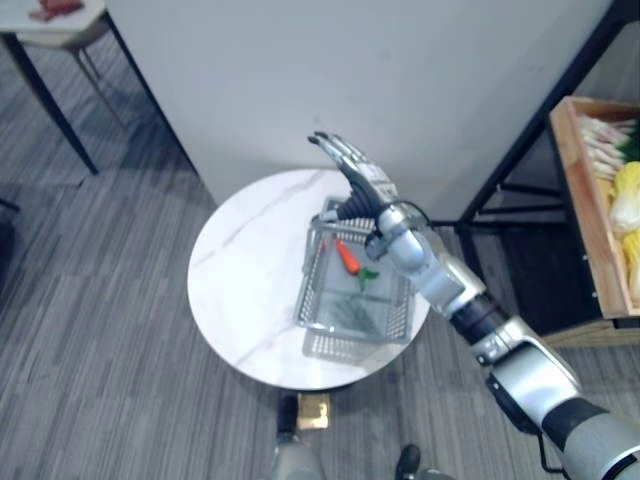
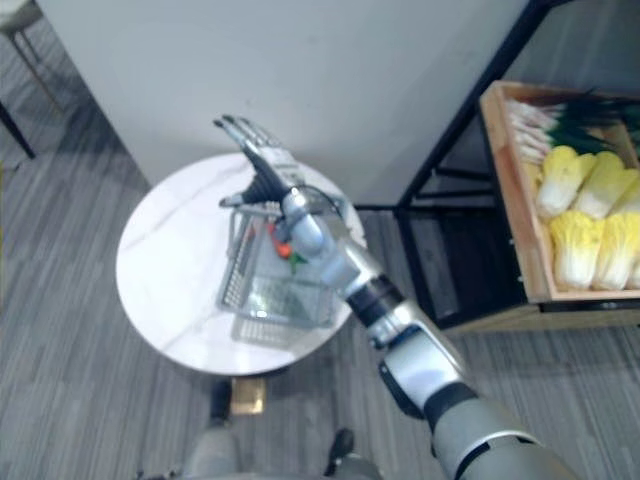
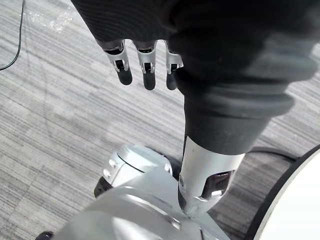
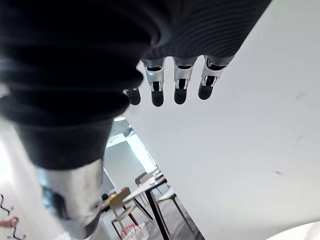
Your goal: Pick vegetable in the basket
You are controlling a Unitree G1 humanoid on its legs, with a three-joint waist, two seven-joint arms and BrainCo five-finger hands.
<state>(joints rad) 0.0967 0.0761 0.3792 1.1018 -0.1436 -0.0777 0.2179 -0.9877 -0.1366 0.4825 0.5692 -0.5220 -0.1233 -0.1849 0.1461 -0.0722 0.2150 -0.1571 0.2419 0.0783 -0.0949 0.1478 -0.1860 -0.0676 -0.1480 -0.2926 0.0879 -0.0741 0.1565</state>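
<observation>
A wire basket [image 1: 318, 275] stands on the round white marble table [image 1: 240, 290]. Inside it lies an orange carrot [image 1: 347, 257] with a green top, beside some dark greens [image 1: 350, 312]. My right hand [image 1: 352, 170] hovers above the basket's far end, fingers [image 4: 180, 82] straight, open and empty. The basket [image 2: 240, 270] and the right hand [image 2: 262, 152] also show in the right eye view. My left hand [image 3: 145, 65] hangs low over the grey floor, fingers relaxed, holding nothing.
A wooden crate [image 2: 505, 190] on a black shelf frame at the right holds pale cabbages [image 2: 590, 215] and leeks. A white wall [image 1: 400, 80] rises just behind the table. A small table with dark legs [image 1: 50, 40] stands at the far left.
</observation>
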